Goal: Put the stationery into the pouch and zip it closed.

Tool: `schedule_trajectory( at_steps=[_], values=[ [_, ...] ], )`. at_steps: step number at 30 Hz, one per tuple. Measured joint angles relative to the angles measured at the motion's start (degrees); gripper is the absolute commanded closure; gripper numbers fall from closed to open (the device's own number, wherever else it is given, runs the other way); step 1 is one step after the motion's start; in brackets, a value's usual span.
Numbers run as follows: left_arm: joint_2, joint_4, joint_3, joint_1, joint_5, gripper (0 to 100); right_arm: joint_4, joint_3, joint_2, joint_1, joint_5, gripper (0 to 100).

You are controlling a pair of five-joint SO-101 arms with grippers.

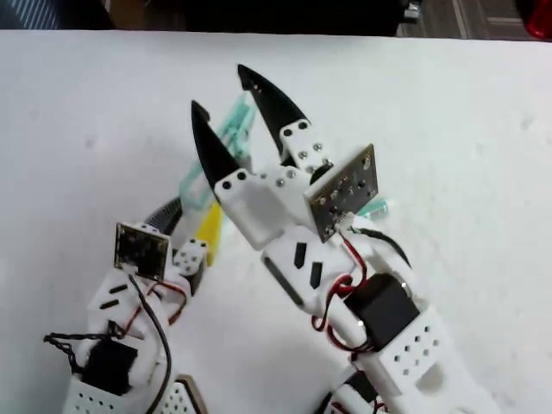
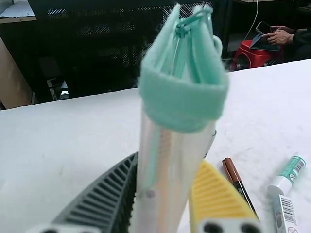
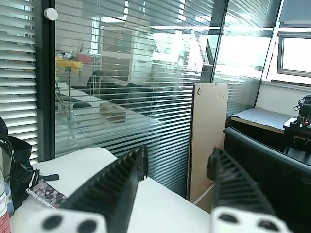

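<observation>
The pouch point(image 2: 180, 97) is translucent with a mint-green zip band and stands upright off the white table. My left gripper point(image 2: 167, 162) is shut on its lower part, with one grey and one yellow finger. In the high view the left gripper point(image 1: 188, 207) sits low at the left and the pouch point(image 1: 231, 128) rises behind it. My right gripper point(image 1: 220, 90) is raised above the pouch with its black fingers open; the right gripper point(image 3: 178, 153) holds nothing. On the table beside the pouch lie a brown pen point(image 2: 236, 180), a teal-capped marker point(image 2: 289, 174) and a barcoded pen point(image 2: 282, 213).
The right arm's body point(image 1: 379, 319) covers the middle and lower right of the table. A teal tip point(image 1: 376, 207) peeks out beside its camera board. The table's far edge point(image 1: 414, 36) runs along the top. A red object point(image 2: 252, 51) stands beyond that edge.
</observation>
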State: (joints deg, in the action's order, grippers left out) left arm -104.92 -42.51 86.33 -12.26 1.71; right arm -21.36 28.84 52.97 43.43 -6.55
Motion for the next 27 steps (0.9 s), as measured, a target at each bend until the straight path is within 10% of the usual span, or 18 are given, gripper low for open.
schedule_trajectory(
  at_steps=[12, 27],
  values=[
    [0.0, 0.0, 0.0, 0.0, 0.0, 84, -8.9, -0.1, 10.3, -12.9, 0.1, 84.7],
    [0.0, 0.0, 0.0, 1.9, 0.0, 84, -19.8, 0.0, -23.2, -29.3, 19.3, 84.7]
  ],
)
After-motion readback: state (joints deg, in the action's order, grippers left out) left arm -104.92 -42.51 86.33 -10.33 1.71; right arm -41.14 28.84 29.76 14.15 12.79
